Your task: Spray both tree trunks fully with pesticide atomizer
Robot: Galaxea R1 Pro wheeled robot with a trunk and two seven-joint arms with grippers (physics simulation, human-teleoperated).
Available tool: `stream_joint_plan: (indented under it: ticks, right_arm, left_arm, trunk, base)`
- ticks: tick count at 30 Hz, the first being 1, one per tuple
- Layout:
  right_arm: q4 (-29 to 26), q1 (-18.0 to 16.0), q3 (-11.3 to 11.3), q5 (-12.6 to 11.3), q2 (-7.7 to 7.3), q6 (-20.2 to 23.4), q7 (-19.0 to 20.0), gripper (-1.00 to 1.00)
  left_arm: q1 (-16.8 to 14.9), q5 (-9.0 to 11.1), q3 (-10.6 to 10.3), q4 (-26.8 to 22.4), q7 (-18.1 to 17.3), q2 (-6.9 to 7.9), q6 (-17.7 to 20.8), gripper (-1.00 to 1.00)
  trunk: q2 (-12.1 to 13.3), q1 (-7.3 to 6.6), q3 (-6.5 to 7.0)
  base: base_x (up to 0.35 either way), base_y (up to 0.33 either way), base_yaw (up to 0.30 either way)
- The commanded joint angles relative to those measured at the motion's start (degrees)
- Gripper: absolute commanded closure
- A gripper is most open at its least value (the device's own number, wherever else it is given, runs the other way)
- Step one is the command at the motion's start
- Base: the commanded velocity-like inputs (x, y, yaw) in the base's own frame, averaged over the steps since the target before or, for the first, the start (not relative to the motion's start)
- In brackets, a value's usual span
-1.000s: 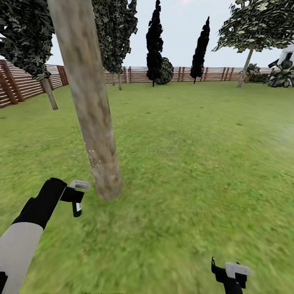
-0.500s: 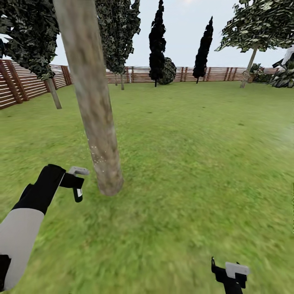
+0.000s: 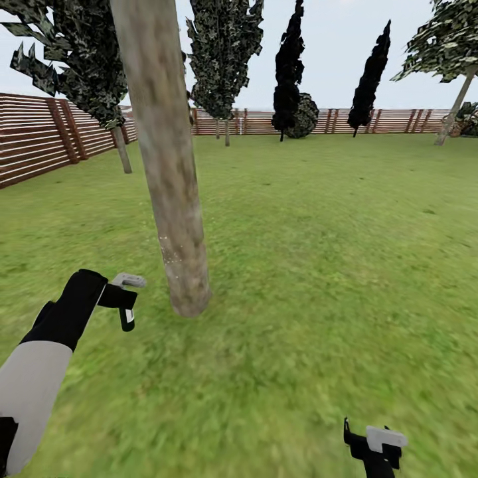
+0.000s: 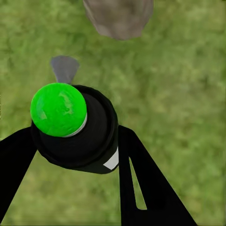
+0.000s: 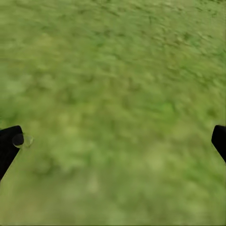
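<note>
A thick, pale mottled tree trunk [image 3: 174,199] leans up from the grass just ahead of me, with a few pale specks low on its bark. My left gripper [image 3: 125,300] hovers just left of its base, shut on the pesticide atomizer [image 3: 126,320]. In the left wrist view the atomizer [image 4: 75,127] is a black bottle with a bright green top, clamped between the black fingers [image 4: 141,179], and the trunk base [image 4: 120,16] lies close beyond it. A second tree [image 3: 121,149] stands by the left fence. My right gripper [image 3: 375,443] hangs low at the right, open over grass [image 5: 113,94].
A brown slat fence [image 3: 40,139] runs along the left and the back of the lawn. Two dark cypresses [image 3: 289,73], a round bush [image 3: 307,116] and another tree [image 3: 458,93] stand far off. Open grass [image 3: 318,265] stretches right of the trunk.
The whole picture has slid to the right, so the camera has turned left. The trunk now sits a little nearer the middle. Both grippers hold the same pose.
</note>
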Motion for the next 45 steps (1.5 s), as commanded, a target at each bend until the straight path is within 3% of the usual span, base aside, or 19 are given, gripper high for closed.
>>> stream_joint_plan:
  ticks: [1,18,29,45]
  right_arm:
    - [0.0,0.0,0.0,0.0,0.00,0.0,0.0,-1.00]
    - [0.0,0.0,0.0,-0.1,0.00,0.0,0.0,-1.00]
    - [0.0,0.0,-0.1,-0.1,0.00,0.0,0.0,-1.00]
    - [0.0,0.0,0.0,-0.1,0.00,0.0,0.0,-1.00]
  left_arm:
    - [0.0,0.0,0.0,0.0,0.0,-0.01,0.0,1.00]
    - [0.2,-0.1,0.0,0.2,0.4,-0.09,-0.2,1.00]
    - [0.4,-0.1,0.1,1.0,0.5,0.07,-0.4,1.00]
    - [1.4,-0.1,0.2,1.2,0.6,0.39,-0.4,1.00]
  trunk:
    - [0.0,0.00,0.00]
    - [0.0,0.00,0.00]
    - [0.0,0.00,0.00]
    - [0.0,0.00,0.00]
  base:
    - [0.229,-0.204,0.113]
    - [0.183,-0.216,0.007]
    - [0.137,-0.241,0.234]
    - [0.068,-0.257,0.037]
